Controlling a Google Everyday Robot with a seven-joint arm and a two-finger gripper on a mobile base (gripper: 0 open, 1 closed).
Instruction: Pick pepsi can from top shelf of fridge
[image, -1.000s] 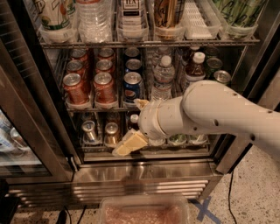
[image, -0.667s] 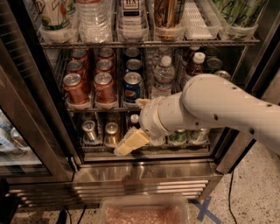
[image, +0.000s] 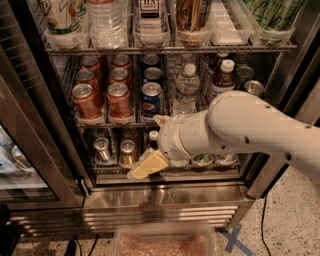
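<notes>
The fridge (image: 165, 197) stands open with its steel frame around the shelves. The middle shelf (image: 107, 121) is a chrome wire rack with lanes of cans and small bottles. The pepsi can (image: 119, 100), red with a silver top, stands at the front of the second lane, beside another red can (image: 86, 101). My gripper (image: 153, 144) is open and empty. It hangs in front of the rack's front edge, below and right of the red cans, with one cream finger (image: 147, 165) pointing down-left. The white arm (image: 240, 125) reaches in from the right and hides the shelf's right part.
Blue cans (image: 151, 97) fill the lane right of the red ones, then small water bottles (image: 187, 87) and green cans (image: 254, 87). Large bottles (image: 107, 20) stand on the rack above. Silver-topped cans (image: 102, 149) sit on the rack below. The glass door (image: 20, 150) is at left. A bin (image: 165, 242) is on the floor.
The white arm's body shifted slightly up and then settled. The gripper stays almost where it was in front of the shelf edge.
</notes>
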